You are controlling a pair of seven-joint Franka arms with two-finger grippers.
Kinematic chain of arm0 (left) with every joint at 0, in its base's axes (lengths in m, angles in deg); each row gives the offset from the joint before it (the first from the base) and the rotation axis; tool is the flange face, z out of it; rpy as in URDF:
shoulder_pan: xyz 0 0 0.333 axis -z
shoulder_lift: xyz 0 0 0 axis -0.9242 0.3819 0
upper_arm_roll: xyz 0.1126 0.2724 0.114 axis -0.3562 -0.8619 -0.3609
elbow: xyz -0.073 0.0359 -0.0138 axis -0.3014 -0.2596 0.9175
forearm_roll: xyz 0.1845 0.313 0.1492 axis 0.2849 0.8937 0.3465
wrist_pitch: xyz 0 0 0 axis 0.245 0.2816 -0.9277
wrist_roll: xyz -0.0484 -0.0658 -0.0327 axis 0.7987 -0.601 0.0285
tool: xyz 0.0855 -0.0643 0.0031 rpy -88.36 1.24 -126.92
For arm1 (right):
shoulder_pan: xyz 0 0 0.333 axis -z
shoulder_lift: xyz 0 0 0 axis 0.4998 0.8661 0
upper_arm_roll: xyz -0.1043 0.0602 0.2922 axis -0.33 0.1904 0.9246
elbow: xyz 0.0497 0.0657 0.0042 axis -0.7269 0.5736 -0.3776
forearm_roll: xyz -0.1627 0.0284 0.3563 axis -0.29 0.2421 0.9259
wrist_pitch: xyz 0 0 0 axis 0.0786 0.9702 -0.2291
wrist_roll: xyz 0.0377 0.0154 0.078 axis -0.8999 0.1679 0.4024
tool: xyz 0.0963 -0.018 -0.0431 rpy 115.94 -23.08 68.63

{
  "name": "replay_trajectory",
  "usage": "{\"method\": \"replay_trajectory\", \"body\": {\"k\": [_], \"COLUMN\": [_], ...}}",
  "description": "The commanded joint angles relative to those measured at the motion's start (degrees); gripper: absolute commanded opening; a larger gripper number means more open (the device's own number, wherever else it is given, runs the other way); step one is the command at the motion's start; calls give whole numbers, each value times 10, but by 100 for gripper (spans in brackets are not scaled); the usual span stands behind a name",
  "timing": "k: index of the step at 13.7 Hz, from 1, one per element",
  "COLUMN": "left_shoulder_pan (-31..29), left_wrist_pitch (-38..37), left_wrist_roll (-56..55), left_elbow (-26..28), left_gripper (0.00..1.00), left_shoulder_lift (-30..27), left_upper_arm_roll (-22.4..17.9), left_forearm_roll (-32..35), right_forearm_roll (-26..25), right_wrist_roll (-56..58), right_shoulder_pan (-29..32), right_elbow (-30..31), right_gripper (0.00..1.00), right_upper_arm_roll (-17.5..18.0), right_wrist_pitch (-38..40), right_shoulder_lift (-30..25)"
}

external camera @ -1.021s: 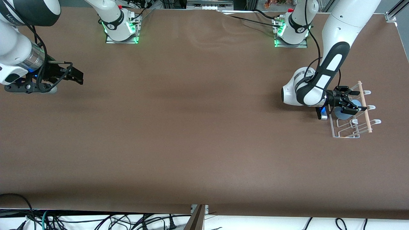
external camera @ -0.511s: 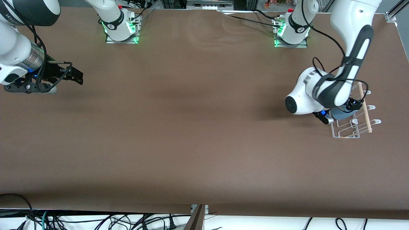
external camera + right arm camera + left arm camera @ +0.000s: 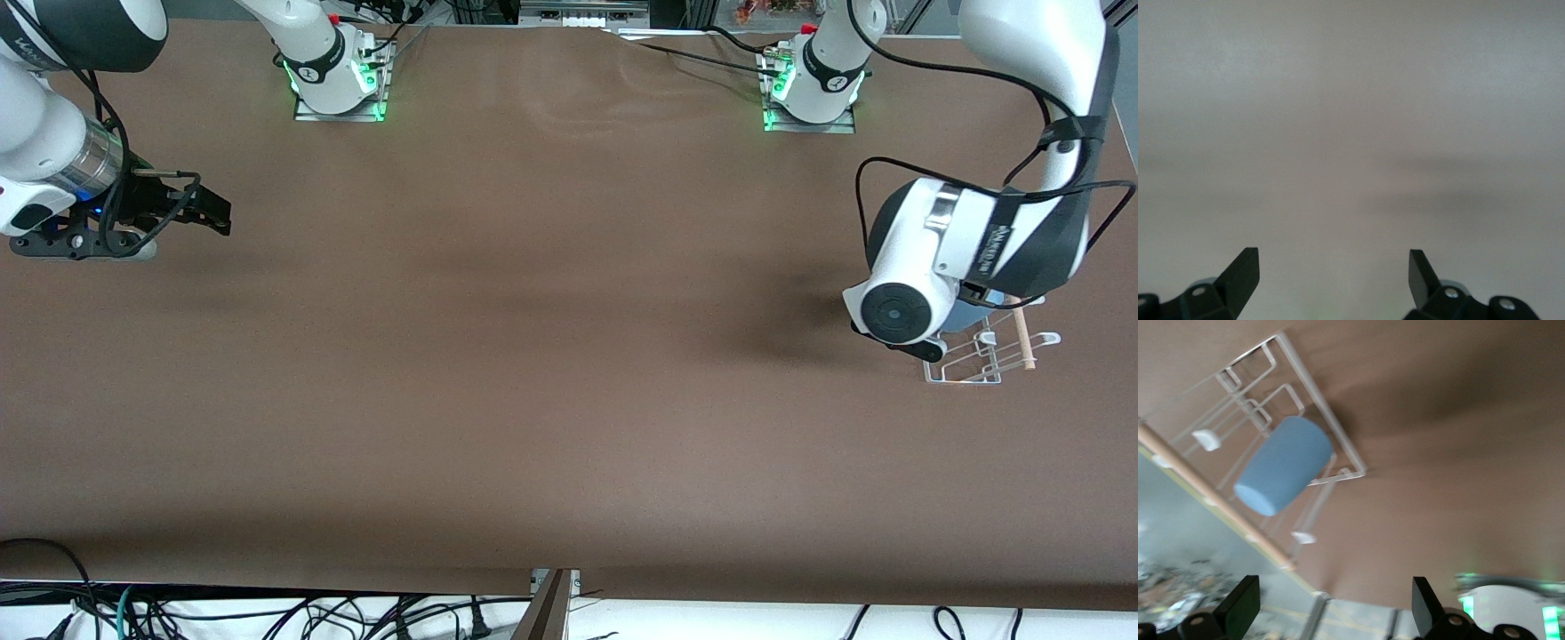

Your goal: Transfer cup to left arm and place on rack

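Cup (image 3: 1283, 465) sits on the rack (image 3: 1313, 397), right side of frame. Your left hand (image 3: 1331, 607) is spread wide, empty; lift straight clear of the wires. Right hand (image 3: 1333, 277) waits agape, empty, over bare counter (image 3: 533, 356).

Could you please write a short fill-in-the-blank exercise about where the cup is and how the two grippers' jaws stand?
1. The light-blue cup hangs on the white wire ____.
2. The left gripper holds nothing; its jaws are ____.
3. A light wooden ____ crosses the rack.
4. The right gripper, waiting at the right arm's end of the table, has ____ jaws.

Missing words: rack; open; dowel; open
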Motion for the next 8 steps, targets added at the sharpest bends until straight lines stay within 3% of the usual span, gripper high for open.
{"method": "replay_trajectory", "body": {"k": [1, 5, 8], "left_shoulder_pan": [1, 2, 0], "left_wrist_pitch": [-12, 2, 45], "left_wrist_roll": [-59, -76, -76], "left_elbow": [-63, -145, -153], "left_gripper": [100, 100, 100], "left_shoulder_lift": [0, -5, -49], "left_upper_arm_roll": [3, 2, -1], "left_forearm_roll": [-92, -179, -205], "right_forearm_roll": [-2, -2, -2], "right_wrist_roll": [3, 4, 4], "right_shoulder_pan": [-1, -1, -1], "right_elbow": [-10, -10, -10], "right_gripper": [99, 99, 99], "right_upper_arm_roll": [0, 0, -1], "right_wrist_pitch": [11, 11, 11], "right_shoulder_lift": [3, 3, 3]}}
